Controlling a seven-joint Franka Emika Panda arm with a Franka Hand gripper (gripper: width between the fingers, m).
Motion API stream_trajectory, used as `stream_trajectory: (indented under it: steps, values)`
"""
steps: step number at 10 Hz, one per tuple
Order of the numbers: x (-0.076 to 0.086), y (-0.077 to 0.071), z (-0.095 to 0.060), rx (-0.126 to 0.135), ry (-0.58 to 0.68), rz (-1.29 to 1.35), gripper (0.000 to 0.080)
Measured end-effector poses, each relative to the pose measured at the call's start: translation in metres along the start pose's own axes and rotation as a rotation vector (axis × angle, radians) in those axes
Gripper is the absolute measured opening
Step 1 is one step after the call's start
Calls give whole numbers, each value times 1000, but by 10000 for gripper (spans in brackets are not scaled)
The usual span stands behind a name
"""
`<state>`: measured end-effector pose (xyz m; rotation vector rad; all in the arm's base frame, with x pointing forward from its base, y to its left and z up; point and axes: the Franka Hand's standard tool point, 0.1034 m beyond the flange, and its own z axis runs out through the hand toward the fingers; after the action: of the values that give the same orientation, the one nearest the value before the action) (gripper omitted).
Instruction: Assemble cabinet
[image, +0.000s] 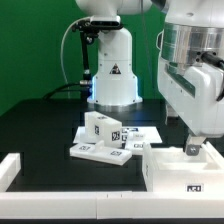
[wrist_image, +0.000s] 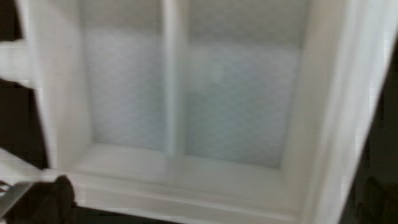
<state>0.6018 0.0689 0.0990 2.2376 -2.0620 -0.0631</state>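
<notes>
The cabinet's white box shell (image: 185, 172) lies at the front of the exterior view's right, its open side up. My gripper (image: 193, 149) hangs straight over its back edge, fingertips down at the rim. In the wrist view the shell (wrist_image: 196, 90) fills the picture: a hollow tray with a rib down its middle and a thick wall. My gripper (wrist_image: 217, 208) stands open, jaws wide across that wall; only a dark finger (wrist_image: 39, 198) shows at the edge. Small tagged white blocks (image: 101, 127) and a flat panel (image: 101, 152) lie mid-table.
The marker board (image: 138, 131) lies flat under and behind the blocks. A white raised frame (image: 12, 168) borders the table at the front and the exterior view's left. The robot's base (image: 112, 70) stands at the back before a green wall.
</notes>
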Motion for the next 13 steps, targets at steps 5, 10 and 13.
stream_trajectory:
  steps: [5, 10, 13]
  values:
    - [-5, 7, 4, -11, -6, 86, 797]
    - [-17, 52, 17, -33, -31, 231, 797]
    - [-20, 56, 23, -19, -21, 125, 797]
